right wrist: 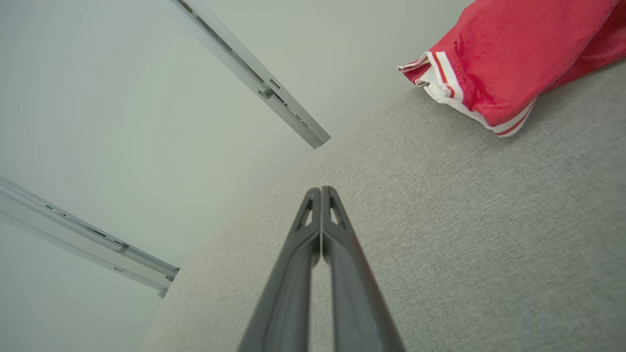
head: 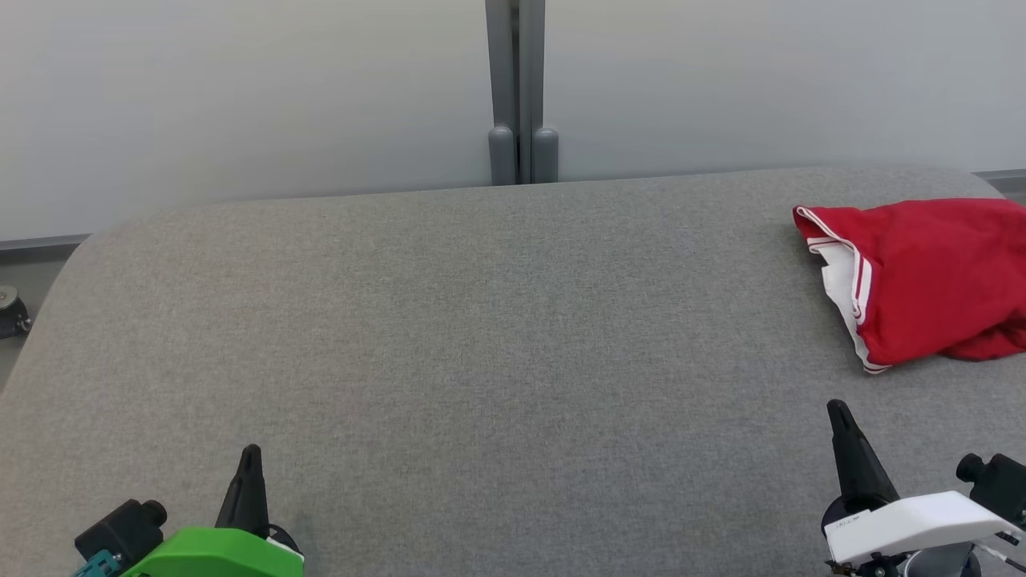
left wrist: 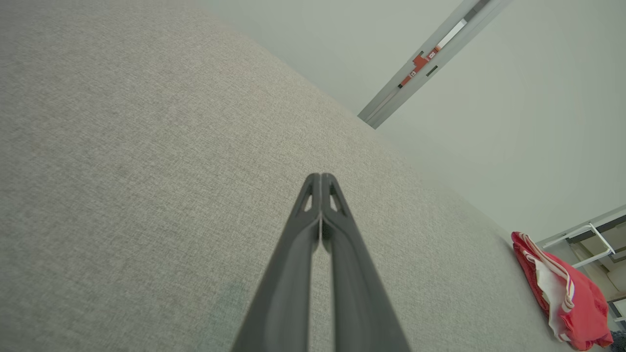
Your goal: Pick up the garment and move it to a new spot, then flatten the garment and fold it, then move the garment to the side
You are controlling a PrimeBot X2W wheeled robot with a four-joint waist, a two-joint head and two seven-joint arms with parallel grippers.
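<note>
Folded red garment (head: 930,272) at the far right of the grey counter (head: 481,320), white-striped hem facing left toward the middle, long axis seemingly left to right. Right end cut off by the head view's edge; kind of clothing unclear. Left gripper (head: 251,457) and right gripper (head: 838,410) pressed together, empty, apart from the cloth.
</note>
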